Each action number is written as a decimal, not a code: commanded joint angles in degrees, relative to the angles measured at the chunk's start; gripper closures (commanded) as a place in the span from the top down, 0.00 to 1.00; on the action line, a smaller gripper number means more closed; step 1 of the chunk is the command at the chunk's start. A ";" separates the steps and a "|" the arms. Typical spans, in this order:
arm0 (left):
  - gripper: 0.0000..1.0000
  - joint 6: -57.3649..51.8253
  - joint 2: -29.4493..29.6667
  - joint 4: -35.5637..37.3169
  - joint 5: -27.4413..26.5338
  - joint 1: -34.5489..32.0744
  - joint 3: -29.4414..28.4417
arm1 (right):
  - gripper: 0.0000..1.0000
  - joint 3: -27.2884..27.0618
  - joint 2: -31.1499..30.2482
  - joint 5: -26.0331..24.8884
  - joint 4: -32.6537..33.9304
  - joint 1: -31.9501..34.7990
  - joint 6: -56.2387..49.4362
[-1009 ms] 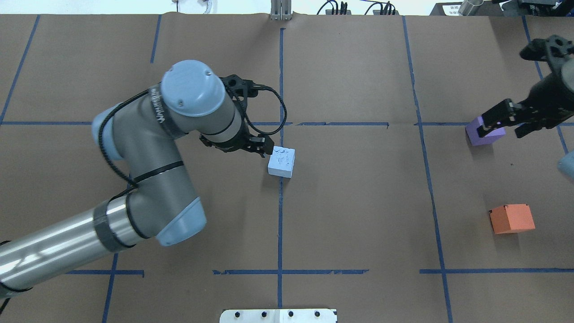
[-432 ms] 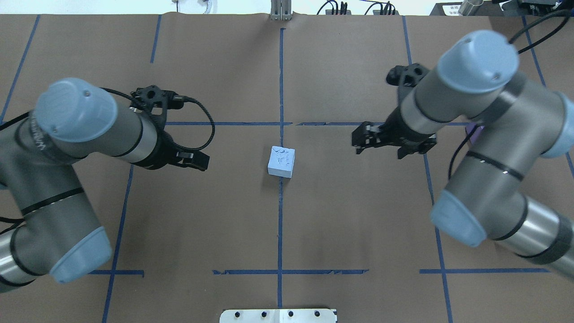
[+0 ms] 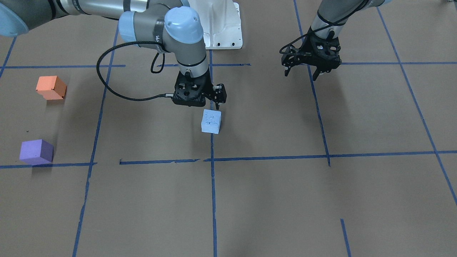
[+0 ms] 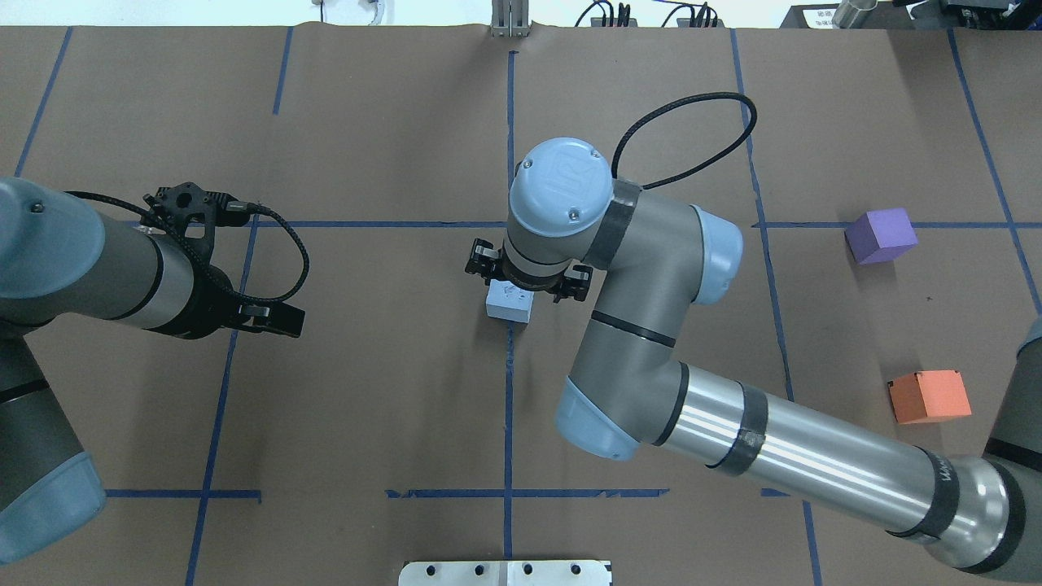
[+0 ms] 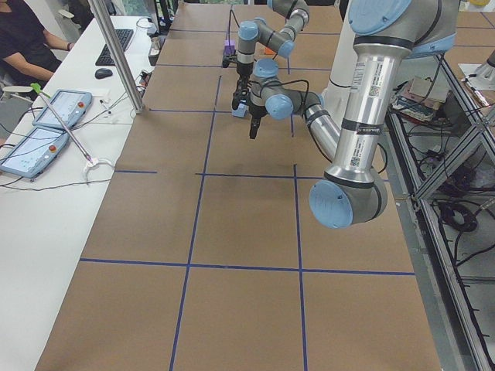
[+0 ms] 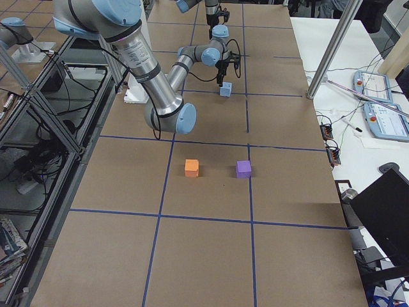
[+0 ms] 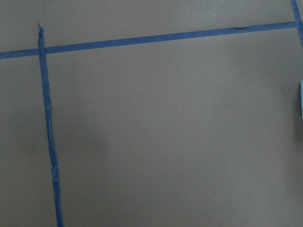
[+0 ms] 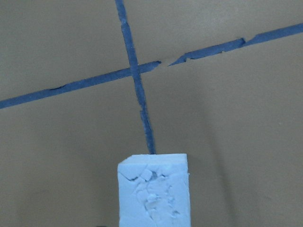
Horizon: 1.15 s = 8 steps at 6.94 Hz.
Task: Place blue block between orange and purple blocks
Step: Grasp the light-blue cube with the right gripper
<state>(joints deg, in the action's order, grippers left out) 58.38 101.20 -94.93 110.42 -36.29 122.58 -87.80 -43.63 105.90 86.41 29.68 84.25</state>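
Though half hidden, right gripper (image 3: 204,102) over blue block (image 3: 211,121), jaws seemingly apart.

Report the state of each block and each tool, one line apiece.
blue block: lying on the table, top chipped, not gripped.
right tool: open, poised just above the blue block.
left tool: open, holding nothing, well away from all blocks.
orange block: lying flat, untouched.
purple block: lying flat, apart from the orange block.

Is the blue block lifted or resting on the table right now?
Resting on the table. The blue block sits flat on it; the right end effector hovers open above it, not gripping.
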 commanded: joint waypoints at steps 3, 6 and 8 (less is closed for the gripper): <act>1.00 0.07 -0.31 0.01 -0.12 0.08 0.12 | 1.00 10.44 3.54 -2.53 -3.70 -1.11 1.27; 1.00 0.07 -0.31 0.01 -0.21 0.08 0.03 | 0.03 10.55 3.38 -2.45 -3.88 -1.11 0.40; 1.00 0.07 -0.31 0.01 -0.21 -0.01 0.12 | 0.02 -1.49 -5.43 0.17 -3.44 1.07 -0.92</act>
<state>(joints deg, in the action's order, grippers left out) 58.45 100.90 -94.92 110.23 -36.26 122.67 -81.63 -43.00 104.43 82.72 29.48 84.33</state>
